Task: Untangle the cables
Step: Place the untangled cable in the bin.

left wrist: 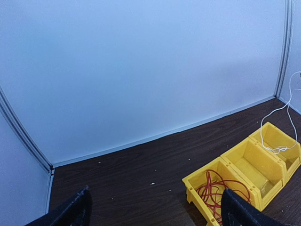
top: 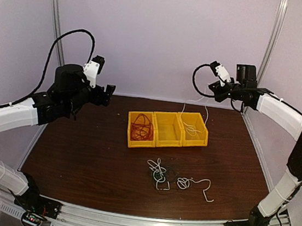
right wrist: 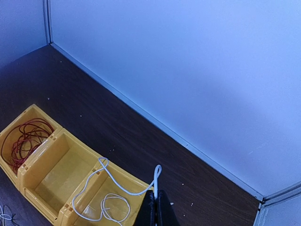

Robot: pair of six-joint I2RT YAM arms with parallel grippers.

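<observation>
Right gripper (right wrist: 155, 198): fingers pressed together, pinching the end of a white cable (right wrist: 157, 172); raised above the back right of the table (top: 80, 148).
Held white cable: hangs from the pinch down into the right yellow bin (top: 199, 136), where the rest of it lies in a loose coil.
Left gripper (left wrist: 156, 193): fingers spread wide, holding and touching nothing; raised over the table's left side.
Red cable (top: 141, 127): coiled in the left yellow bin (top: 131, 139).
Middle yellow bin (top: 167, 140): between the other two, walls touching.
Clump of white and black cables (top: 159, 172): on the table in front of the bins, with a loose white cable (top: 194, 184) just beside it on the right.
Top view only: shows the whole clump.
Right wrist view only: shows the pinch itself.
</observation>
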